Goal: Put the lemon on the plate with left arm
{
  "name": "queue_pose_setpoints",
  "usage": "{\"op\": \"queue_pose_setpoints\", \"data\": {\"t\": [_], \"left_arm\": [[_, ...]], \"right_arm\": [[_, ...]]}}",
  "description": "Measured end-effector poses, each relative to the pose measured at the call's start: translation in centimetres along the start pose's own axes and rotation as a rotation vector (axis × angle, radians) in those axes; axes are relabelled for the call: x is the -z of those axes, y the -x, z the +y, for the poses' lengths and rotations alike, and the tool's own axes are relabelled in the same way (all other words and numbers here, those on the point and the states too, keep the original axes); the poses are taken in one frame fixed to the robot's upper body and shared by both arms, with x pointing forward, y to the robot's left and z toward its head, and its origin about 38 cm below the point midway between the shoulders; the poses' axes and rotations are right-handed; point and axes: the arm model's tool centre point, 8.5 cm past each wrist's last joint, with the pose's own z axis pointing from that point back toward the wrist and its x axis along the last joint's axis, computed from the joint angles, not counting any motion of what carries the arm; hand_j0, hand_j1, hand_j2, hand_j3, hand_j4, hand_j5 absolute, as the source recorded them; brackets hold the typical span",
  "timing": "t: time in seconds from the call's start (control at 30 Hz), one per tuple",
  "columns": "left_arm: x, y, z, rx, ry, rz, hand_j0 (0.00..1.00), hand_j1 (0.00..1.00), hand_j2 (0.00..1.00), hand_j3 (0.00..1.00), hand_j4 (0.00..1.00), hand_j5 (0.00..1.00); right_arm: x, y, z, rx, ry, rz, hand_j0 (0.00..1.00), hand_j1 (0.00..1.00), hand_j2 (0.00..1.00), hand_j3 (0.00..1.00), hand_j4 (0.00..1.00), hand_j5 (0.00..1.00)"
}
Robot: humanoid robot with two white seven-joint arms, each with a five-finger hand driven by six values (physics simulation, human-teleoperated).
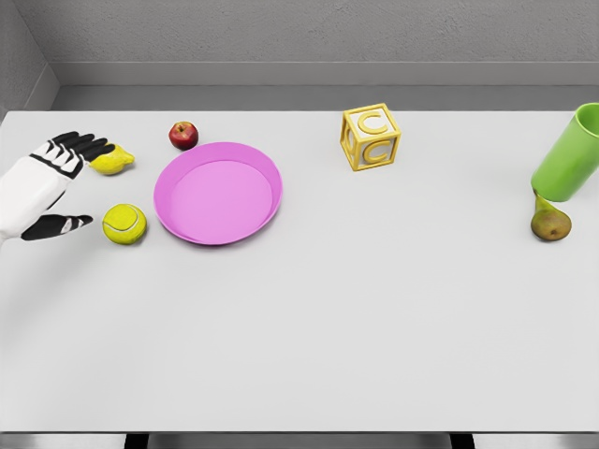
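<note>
Left hand (51, 182) spread wide, holding nothing; lemon (113, 162) touching fingertips (94, 145), beside plate (218, 193). Risk: nudging lemon away, or closing on tennis ball (124, 224) near thumb.

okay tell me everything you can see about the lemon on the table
The lemon is small, bright yellow and oval, with a pointed tip toward the plate. It lies on the white table near the far left, behind the tennis ball and left of the apple. The left hand covers its left end with open fingers reaching over it; actual contact is unclear. It is not on the plate.
</note>
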Motion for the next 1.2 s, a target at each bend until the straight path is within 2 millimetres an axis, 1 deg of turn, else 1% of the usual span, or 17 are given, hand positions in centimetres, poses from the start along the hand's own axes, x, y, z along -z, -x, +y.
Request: {"op": "queue_pose_setpoints", "data": {"t": [0.07, 0.1, 0.13, 0.37, 0.47, 0.57, 0.63, 0.7, 0.8, 0.9, 0.97, 1.0, 1.03, 1.07, 1.13, 1.2], "left_arm": [[0.0, 0.0, 0.0, 0.002, 0.001, 0.0, 1.0, 1.0, 1.0, 1.0, 1.0, 1.0], [0.0, 0.1, 0.2, 0.004, -0.001, 0.0, 1.0, 1.0, 1.0, 1.0, 1.0, 1.0], [0.1, 0.1, 0.3, 0.006, -0.003, -0.001, 1.0, 1.0, 1.0, 1.0, 1.0, 1.0], [0.1, 0.0, 0.2, 0.015, 0.011, -0.004, 1.0, 1.0, 1.0, 1.0, 1.0, 1.0], [0.6, 0.0, 0.9, 0.032, 0.015, -0.016, 1.0, 1.0, 1.0, 1.0, 1.0, 1.0], [0.6, 0.2, 1.3, 0.048, 0.028, -0.017, 1.0, 1.0, 1.0, 1.0, 1.0, 1.0], [0.9, 0.5, 2.2, 0.066, 0.019, -0.017, 1.0, 1.0, 1.0, 1.0, 1.0, 1.0], [0.8, 0.6, 2.5, 0.071, 0.017, -0.016, 1.0, 1.0, 1.0, 1.0, 1.0, 1.0], [0.8, 0.1, 2.5, 0.051, 0.043, -0.031, 1.0, 1.0, 1.0, 1.0, 1.0, 1.0], [1.2, -0.5, 2.6, 0.008, 0.141, -0.054, 1.0, 1.0, 1.0, 1.0, 1.0, 1.0], [1.5, -1.2, 3.4, 0.004, 0.198, -0.08, 1.0, 1.0, 1.0, 1.0, 1.0, 1.0], [2.2, -1.5, 4.6, 0.022, 0.211, -0.101, 1.0, 1.0, 1.0, 1.0, 1.0, 1.0], [2.5, -1.8, 5.3, 0.035, 0.233, -0.115, 1.0, 1.0, 1.0, 1.0, 1.0, 1.0], [2.7, -1.9, 5.7, 0.043, 0.252, -0.123, 1.0, 1.0, 1.0, 1.0, 1.0, 1.0], [3.5, -2.0, 7.2, 0.071, 0.255, -0.134, 1.0, 1.0, 1.0, 1.0, 1.0, 1.0], [4.1, -1.7, 8.1, 0.083, 0.254, -0.12, 1.0, 1.0, 1.0, 1.0, 1.0, 1.0]], "right_arm": [[0.0, 0.0, 0.0, -0.004, -0.001, 0.0, 1.0, 1.0, 1.0, 1.0, 1.0, 1.0], [-0.2, 0.8, 0.0, -0.007, -0.001, 0.014, 1.0, 1.0, 1.0, 1.0, 1.0, 1.0], [-0.3, 1.1, 0.0, -0.01, -0.002, 0.019, 1.0, 1.0, 1.0, 1.0, 1.0, 1.0], [-0.2, 1.1, 0.0, -0.014, -0.004, 0.018, 1.0, 1.0, 1.0, 1.0, 1.0, 1.0], [-0.2, 1.1, 0.0, -0.014, -0.004, 0.019, 1.0, 1.0, 1.0, 1.0, 1.0, 1.0], [-0.2, 1.1, 0.0, -0.014, -0.004, 0.019, 1.0, 1.0, 1.0, 1.0, 1.0, 1.0], [-0.3, 1.1, 0.0, -0.014, -0.004, 0.019, 1.0, 1.0, 1.0, 1.0, 1.0, 1.0], [-0.3, 1.1, 0.0, -0.014, -0.004, 0.019, 1.0, 1.0, 1.0, 1.0, 1.0, 1.0], [-0.3, 1.1, 0.0, -0.014, -0.004, 0.019, 1.0, 1.0, 1.0, 1.0, 1.0, 1.0], [-0.3, 1.1, 0.0, -0.014, -0.004, 0.019, 1.0, 1.0, 1.0, 1.0, 1.0, 1.0], [-0.3, 1.1, 0.0, -0.014, -0.004, 0.019, 1.0, 1.0, 1.0, 1.0, 1.0, 1.0], [-0.3, 1.1, 0.0, -0.014, -0.004, 0.019, 1.0, 1.0, 1.0, 1.0, 1.0, 1.0], [-0.3, 1.1, 0.0, -0.014, -0.004, 0.019, 1.0, 1.0, 1.0, 1.0, 1.0, 1.0], [-0.3, 1.1, 0.0, -0.014, -0.004, 0.019, 1.0, 1.0, 1.0, 1.0, 1.0, 1.0], [-0.3, 1.1, 0.0, -0.014, -0.004, 0.019, 1.0, 1.0, 1.0, 1.0, 1.0, 1.0], [-0.3, 1.1, 0.0, -0.014, -0.004, 0.019, 1.0, 1.0, 1.0, 1.0, 1.0, 1.0]]}}
